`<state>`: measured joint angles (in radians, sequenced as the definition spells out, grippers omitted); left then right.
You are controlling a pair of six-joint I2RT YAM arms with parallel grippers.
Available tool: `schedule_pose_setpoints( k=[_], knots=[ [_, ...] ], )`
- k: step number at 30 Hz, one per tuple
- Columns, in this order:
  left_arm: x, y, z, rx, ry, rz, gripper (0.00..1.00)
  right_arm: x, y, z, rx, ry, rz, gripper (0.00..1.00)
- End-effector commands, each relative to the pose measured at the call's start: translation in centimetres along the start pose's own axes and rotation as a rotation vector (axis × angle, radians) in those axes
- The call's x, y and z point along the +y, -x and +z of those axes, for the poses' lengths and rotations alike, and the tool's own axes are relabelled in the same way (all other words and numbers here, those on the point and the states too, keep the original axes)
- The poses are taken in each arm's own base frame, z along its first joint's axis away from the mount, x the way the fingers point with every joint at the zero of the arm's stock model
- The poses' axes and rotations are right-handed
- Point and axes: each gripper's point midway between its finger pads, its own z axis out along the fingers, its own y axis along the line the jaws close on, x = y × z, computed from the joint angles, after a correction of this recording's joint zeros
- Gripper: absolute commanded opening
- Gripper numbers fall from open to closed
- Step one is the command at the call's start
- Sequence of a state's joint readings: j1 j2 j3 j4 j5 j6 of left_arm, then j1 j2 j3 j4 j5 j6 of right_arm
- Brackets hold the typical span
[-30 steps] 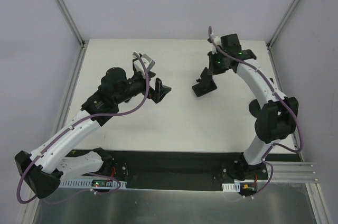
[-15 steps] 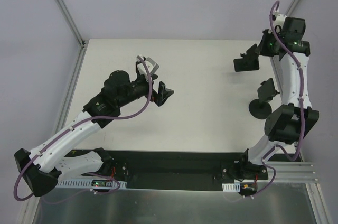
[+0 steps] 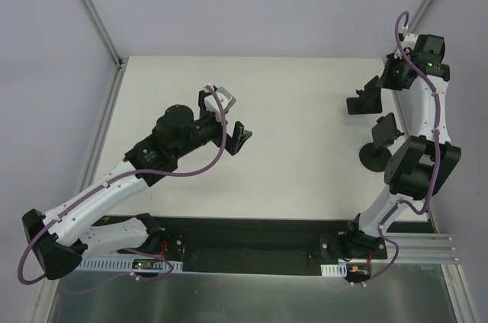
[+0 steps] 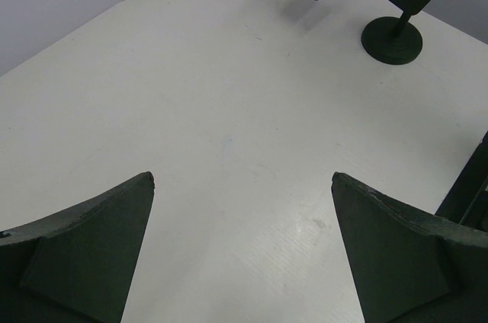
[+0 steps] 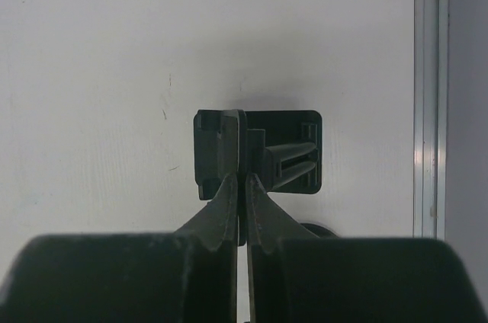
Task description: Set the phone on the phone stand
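Table point(image 3: 290, 79) white, mostly bare in the middle. Left arm point(image 3: 114, 186) reaches over the centre-left, and the left gripper point(image 3: 242, 139) has its fingers spread wide with nothing between them, idle. Right arm point(image 3: 415, 132) is folded up tall at the right edge, and the right gripper point(image 3: 370, 91) is clenched on the phone point(image 3: 354, 104), which it holds in the air off the table.

Phone stand point(image 3: 379, 145) sits upright on the table near the right edge, just nearer the arm bases than the held phone. Its holder plate is bare.

Progress: grasp and lift done. Phone is close to the stand but apart from it, not seated. Left to do, by my read: line the slab up over the plate, lower it, let go.

Views: the top view gives the layout but not the gap between phone and stand. The left wrist view shows both from the side, well apart from its own fingers: the slab hangs clear above the table, the stand's disc base and stem are plain. The right wrist view shows its fingers pinched almost together on a thin black edge, which I take for the phone edge-on. Behind it is a ribbed black plate, part of the held thing. The stand's disc shows apart from it there.
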<state>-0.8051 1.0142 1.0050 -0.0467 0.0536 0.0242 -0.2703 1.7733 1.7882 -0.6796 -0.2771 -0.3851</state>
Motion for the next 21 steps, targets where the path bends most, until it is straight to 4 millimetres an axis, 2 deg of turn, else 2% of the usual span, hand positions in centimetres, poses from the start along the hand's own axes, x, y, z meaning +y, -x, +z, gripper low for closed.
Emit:
schedule_pose_setpoints(
  k=[1,11,21],
  knots=[
    [0.4,0.4,0.2,-0.016,0.024,0.027,0.99,-1.6,0.2,1.2,-0.024,-0.023,0.012,0.00],
    [0.5,0.0,0.5,-0.004,0.026,0.026,0.99,-3.3,-3.1,3.3,0.046,-0.084,0.032,0.00],
    [0.4,0.0,0.4,-0.005,0.024,0.023,0.99,-4.2,-4.5,4.4,0.068,-0.081,0.006,0.00]
  ],
)
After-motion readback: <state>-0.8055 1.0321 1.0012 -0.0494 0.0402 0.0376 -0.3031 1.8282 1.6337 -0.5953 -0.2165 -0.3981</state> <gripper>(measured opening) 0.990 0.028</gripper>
